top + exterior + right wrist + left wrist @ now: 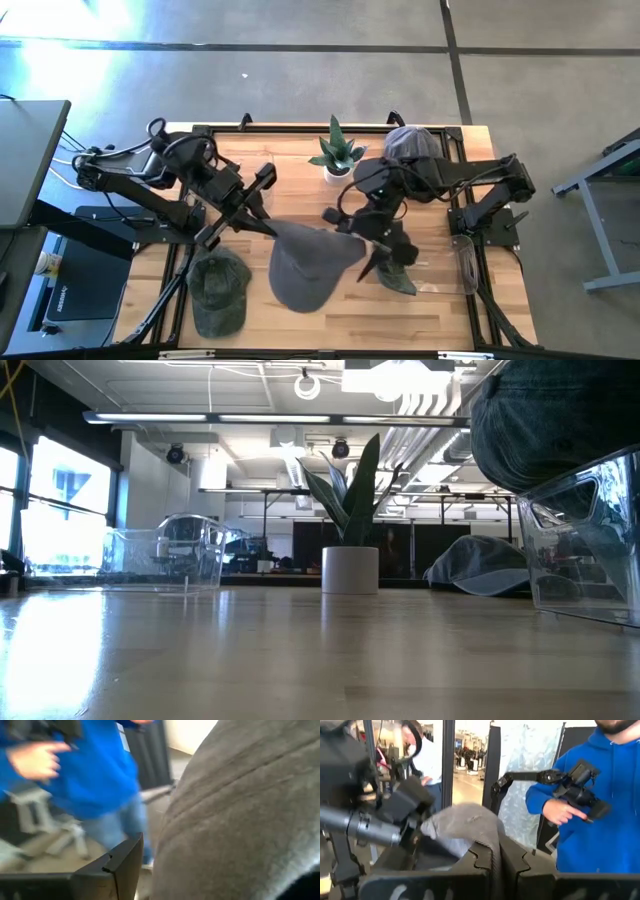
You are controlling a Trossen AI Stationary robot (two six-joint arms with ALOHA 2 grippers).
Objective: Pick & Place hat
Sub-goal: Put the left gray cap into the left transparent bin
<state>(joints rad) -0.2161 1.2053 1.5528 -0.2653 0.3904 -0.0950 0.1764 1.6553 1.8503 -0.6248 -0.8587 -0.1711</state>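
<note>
A grey hat hangs in the air between my two arms over the middle of the table. My left gripper is shut on its left edge and points level. My right gripper stands at the hat's right side. In the right wrist view the hat fills the right half of the picture, and one finger stands a little apart from it. The other finger is hidden behind the cloth. A green cap lies flat at the table's near left. My left gripper pinches the grey hat's edge between its two fingers, coming level from the table's left. The cloth runs on from the fingers toward my right gripper, and the hat is lifted clear of the table. My right gripper is at the hat's far end; I cannot tell whether it touches the cloth.
A potted plant stands at the far middle. A dark hat sits at the far right, and another dark hat lies near the right front. Clear boxes stand on the table. A person in a blue top stands beyond it.
</note>
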